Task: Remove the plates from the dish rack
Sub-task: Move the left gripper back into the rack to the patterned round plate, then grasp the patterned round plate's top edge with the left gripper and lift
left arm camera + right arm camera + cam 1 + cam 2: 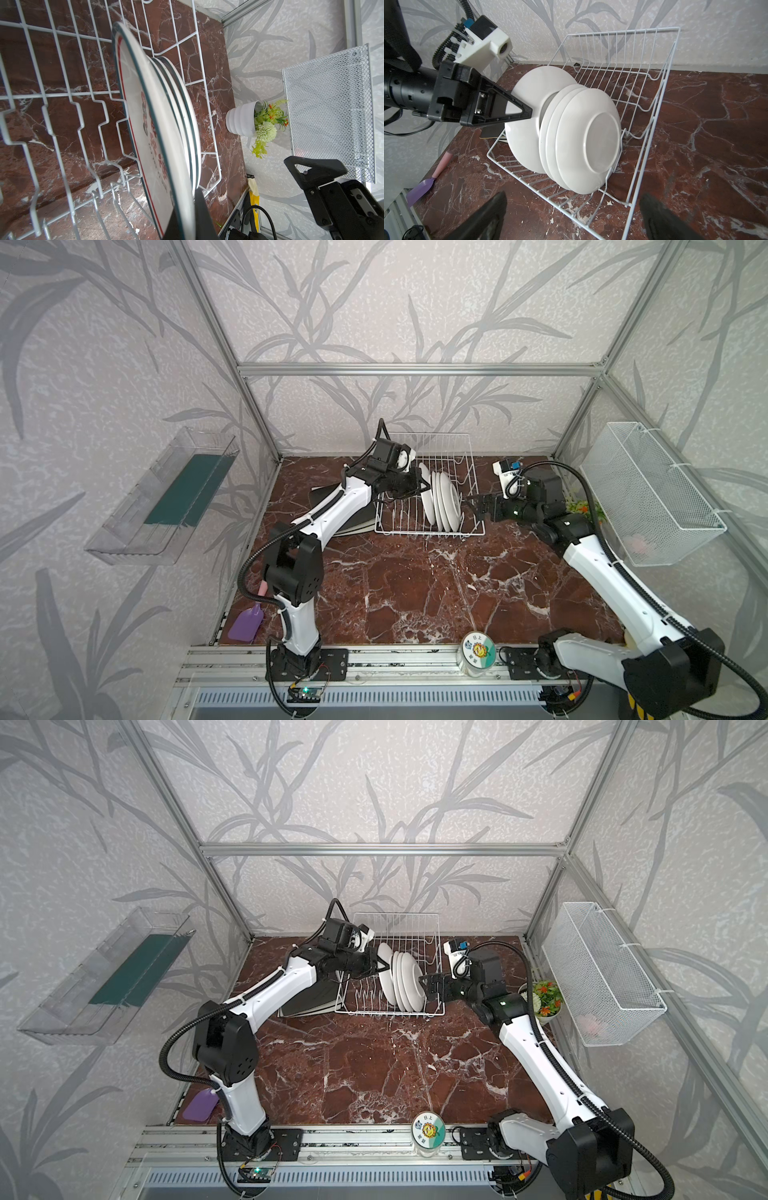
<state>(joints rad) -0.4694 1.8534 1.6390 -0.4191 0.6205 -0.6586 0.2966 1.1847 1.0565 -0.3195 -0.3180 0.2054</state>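
Four round plates [583, 141] on edge in rack [616, 49] slots, bunched at one end. End plate [523, 135] tips apart from other three. Left gripper [530, 113] is clamped on its rim, the only part prongs leave free, so lift-out looks to be step in hand. Right gripper [476, 506] just beside that same end of rack, fingers wide apart, empty; probably placed to steady rack or take next plate. Square plates [309, 1000] stacked flat on table [415, 580] beside rack, apparently unloaded.

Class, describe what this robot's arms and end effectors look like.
The left arm and right arm have white shells, black joints and black corrugated cable conduits. The left end effector and right end effector are black with triangular open-framed fingers.
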